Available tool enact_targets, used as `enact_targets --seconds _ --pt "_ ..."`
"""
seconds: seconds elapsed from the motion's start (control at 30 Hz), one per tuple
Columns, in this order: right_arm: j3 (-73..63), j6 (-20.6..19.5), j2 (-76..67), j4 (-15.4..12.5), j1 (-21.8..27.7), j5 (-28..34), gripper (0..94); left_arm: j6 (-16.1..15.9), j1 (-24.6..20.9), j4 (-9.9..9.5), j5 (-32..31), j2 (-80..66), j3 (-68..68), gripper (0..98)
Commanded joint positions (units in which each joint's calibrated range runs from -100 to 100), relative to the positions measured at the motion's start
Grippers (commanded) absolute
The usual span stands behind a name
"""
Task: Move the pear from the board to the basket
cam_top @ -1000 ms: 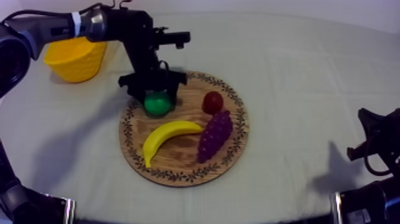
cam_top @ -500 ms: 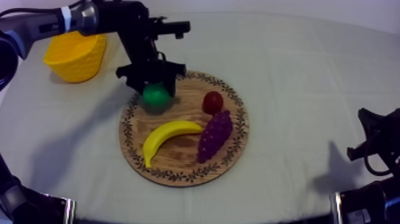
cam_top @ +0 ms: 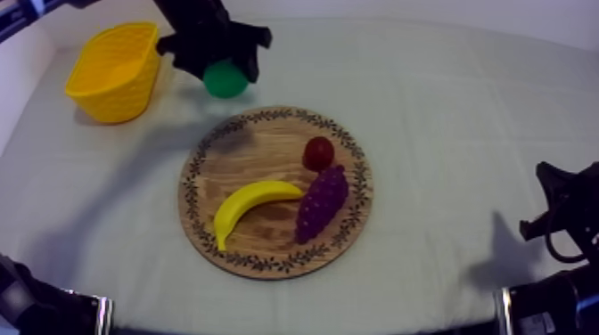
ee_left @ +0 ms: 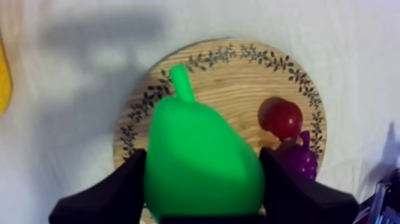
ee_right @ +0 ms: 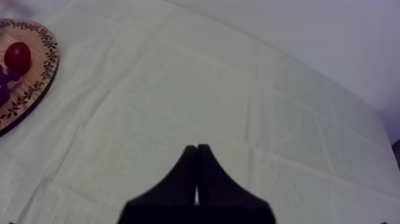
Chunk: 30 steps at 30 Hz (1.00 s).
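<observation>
My left gripper [cam_top: 223, 71] is shut on the green pear [cam_top: 225, 80] and holds it in the air, above the cloth between the yellow basket [cam_top: 114, 71] and the round wooden board [cam_top: 274, 191]. In the left wrist view the pear [ee_left: 202, 161] sits between my two black fingers [ee_left: 113, 196], with the board [ee_left: 238, 77] below it. The banana [cam_top: 251, 203], the grapes [cam_top: 321, 201] and the small red fruit [cam_top: 318, 153] lie on the board. My right gripper [ee_right: 196, 173] rests shut over bare cloth at the right side.
The yellow basket stands at the far left of the table, to the left of the held pear. The right arm [cam_top: 562, 223] sits low at the right edge. The board's rim [ee_right: 36, 77] and the small red fruit [ee_right: 18, 56] are off beyond my right gripper.
My left gripper has lifted the pear off the board and carried it up and back toward the basket. The right arm has not moved.
</observation>
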Motion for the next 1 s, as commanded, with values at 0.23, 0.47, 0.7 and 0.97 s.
enact_targets --seconds 0.23,0.47,0.7,0.97 --pt "-0.02 0.03 -0.03 -0.02 -0.02 0.02 0.4 -1.29 -2.95 -0.87 4.45 -3.44 -3.93 49.6" --pt "-0.02 0.03 -0.03 -0.02 -0.02 0.02 0.4 -2.85 -6.79 -1.34 5.71 -3.62 -5.07 49.3" --pt "-0.02 0.03 -0.03 -0.02 -0.02 0.02 0.4 -5.13 -12.37 -1.94 6.02 -3.42 -6.67 49.3" --pt "-0.02 0.03 -0.03 -0.02 -0.02 0.02 0.4 -7.75 -18.35 -2.5 6.04 -1.42 -11.97 49.2"
